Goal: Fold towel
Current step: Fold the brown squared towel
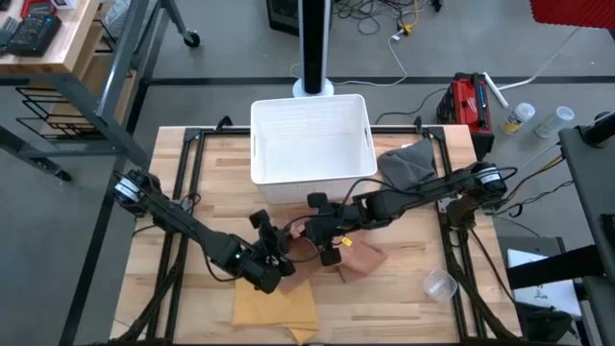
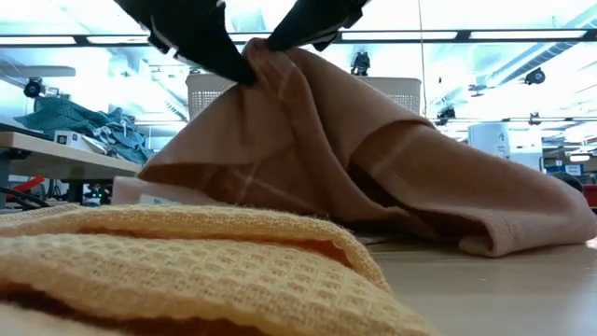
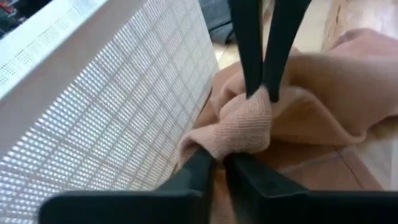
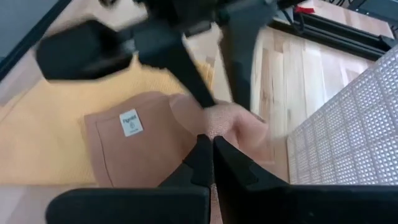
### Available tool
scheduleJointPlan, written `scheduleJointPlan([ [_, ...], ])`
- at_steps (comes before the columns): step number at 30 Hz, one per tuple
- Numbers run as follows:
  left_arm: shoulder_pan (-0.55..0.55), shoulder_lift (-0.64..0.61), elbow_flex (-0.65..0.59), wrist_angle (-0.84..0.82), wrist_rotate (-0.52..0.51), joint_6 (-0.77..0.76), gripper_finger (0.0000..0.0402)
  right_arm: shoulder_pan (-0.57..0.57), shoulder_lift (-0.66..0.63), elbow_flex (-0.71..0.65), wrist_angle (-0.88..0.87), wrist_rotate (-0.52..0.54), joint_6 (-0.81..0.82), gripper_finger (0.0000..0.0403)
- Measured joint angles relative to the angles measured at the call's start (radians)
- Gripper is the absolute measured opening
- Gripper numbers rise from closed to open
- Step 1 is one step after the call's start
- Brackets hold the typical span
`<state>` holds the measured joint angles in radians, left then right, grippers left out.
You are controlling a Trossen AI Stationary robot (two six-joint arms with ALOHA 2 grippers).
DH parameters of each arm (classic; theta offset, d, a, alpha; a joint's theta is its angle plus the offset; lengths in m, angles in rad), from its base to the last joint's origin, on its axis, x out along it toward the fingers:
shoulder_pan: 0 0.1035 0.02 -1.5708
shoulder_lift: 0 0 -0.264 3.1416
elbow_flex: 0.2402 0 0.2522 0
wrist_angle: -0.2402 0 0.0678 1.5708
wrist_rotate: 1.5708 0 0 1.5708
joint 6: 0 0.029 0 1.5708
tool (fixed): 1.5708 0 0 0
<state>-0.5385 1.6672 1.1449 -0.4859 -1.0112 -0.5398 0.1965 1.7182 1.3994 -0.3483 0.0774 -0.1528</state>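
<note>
Towels: three, namely one pink towel, one yellow towel, one grey towel. White baskets: one. Clear plastic cups: one.

label on pink towel | print unreadable

A salmon-pink towel with faint paler stripes and a small white label was seen. A mustard-yellow waffle-weave cloth was shown at its 7 o'clock. A white basket with a fine square lattice was noted at 12 o'clock, and a grey cloth at 1 o'clock. The table was of pale striped wood. Both arms were black.
</note>
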Motion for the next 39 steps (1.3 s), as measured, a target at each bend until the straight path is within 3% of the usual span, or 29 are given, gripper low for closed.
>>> scheduleJointPlan([
  [6,-0.001,0.000,0.105,-0.071,0.000,0.044,0.0003,-0.001,-0.068,0.000,-0.058,0.001,-0.009,0.0023],
  [9,-0.006,-0.001,0.195,-0.193,0.001,0.049,0.0001,-0.001,-0.127,-0.010,-0.117,0.002,0.004,0.0038],
  [16,-0.010,-0.006,0.492,-0.528,0.015,0.039,0.0001,-0.001,-0.274,-0.037,-0.181,0.002,0.019,0.0066],
  [20,-0.009,-0.006,0.667,-0.620,0.026,0.039,0.0001,0.005,-0.342,-0.062,-0.211,-0.008,0.040,0.0078],
  [33,-0.006,-0.007,1.143,-0.639,0.026,0.170,0.0000,0.076,-0.414,-0.149,-0.168,-0.031,0.104,0.0107],
  [36,-0.006,-0.009,1.213,-0.637,0.025,0.206,0.0000,0.102,-0.400,-0.173,-0.111,-0.026,0.100,0.0113],
  [39,-0.003,-0.031,1.195,-0.577,0.018,0.270,0.0000,0.127,-0.381,-0.206,-0.054,-0.024,0.076,0.0117],
])
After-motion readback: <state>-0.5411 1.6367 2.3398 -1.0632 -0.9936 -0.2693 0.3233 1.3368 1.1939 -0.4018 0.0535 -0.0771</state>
